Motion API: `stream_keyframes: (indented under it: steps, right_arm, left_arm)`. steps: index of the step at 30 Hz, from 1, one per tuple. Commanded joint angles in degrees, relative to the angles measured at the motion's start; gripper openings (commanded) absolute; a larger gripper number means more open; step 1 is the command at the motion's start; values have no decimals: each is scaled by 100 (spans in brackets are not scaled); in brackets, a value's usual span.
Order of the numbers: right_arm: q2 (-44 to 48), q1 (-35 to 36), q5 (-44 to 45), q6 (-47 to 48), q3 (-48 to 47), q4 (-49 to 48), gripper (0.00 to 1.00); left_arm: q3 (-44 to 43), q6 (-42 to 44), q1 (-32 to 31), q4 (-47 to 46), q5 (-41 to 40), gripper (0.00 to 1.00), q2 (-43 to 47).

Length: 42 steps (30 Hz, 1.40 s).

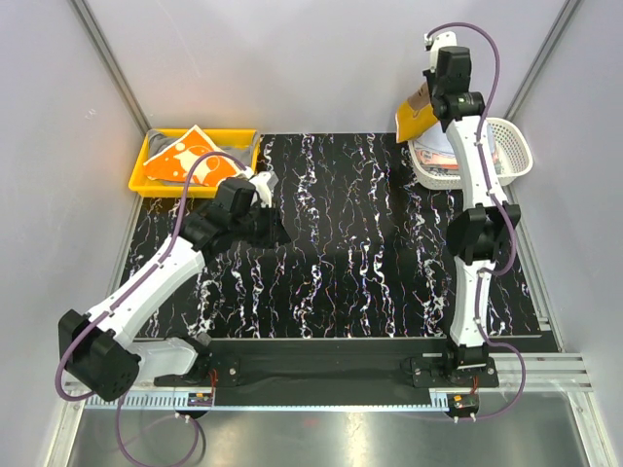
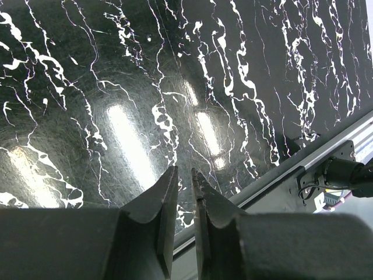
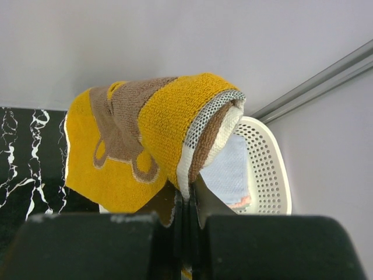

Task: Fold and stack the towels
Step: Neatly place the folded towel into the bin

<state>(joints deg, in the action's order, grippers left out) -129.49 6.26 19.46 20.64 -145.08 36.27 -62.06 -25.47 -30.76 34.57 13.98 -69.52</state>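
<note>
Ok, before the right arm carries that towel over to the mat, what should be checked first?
1. Grip: right gripper shut on towel: ok.
2. Clearance: towel free of basket: cannot tell, its lower edge overlaps the rim in both views.
3. Landing spot: mat bare between the arms: ok.
4. Load: left gripper holds nothing: ok.
5. Readiness: left gripper open enough to take a corner: not ok, its fingers are almost together.
</note>
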Motion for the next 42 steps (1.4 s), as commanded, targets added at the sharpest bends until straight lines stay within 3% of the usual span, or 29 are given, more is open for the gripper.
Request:
stream_keyframes:
  steps: [1, 10, 17, 20, 21, 23, 25, 28, 38, 42]
  right_arm:
    - [513, -116, -4, 19, -82, -270, 0]
    - [750, -591, -627, -394, 453, -384, 0]
    - [48, -1452, -1427, -1211, 1077, -919, 5]
    - [-619, -1707, -1472, -1580, 676, -920, 21]
    - [-760, -1751, -1480, -1633, 604, -920, 41]
    - [-1034, -1804, -1533, -1800, 525, -929, 71]
    - [-1113, -1804, -1673, -1897, 472, -929, 89]
    - [-982, -1804, -1753, -2229, 629, -1007, 96]
    - [28, -1769, -1191, -3127, 919, -455, 100]
    - [608, -1585, -945, -3277, 1427, -287, 100]
  left_arm:
    - [54, 51, 18, -275, 193, 20, -9]
    - [63, 43, 26, -284, 246, 20, -158]
    - [89, 60, 18, -275, 228, 20, -282]
    - [80, 60, 18, -257, 202, 20, -343]
    - [80, 69, 18, -275, 202, 20, -361]
    - [72, 60, 18, -266, 176, 20, -413]
    - [72, 43, 18, -266, 132, 20, -422]
    - [45, 8, 26, -266, 70, 20, -440]
    - [-656, -282, 202, -231, -483, 26, -624]
    - [-1413, -686, 605, -239, -1561, 28, -1089]
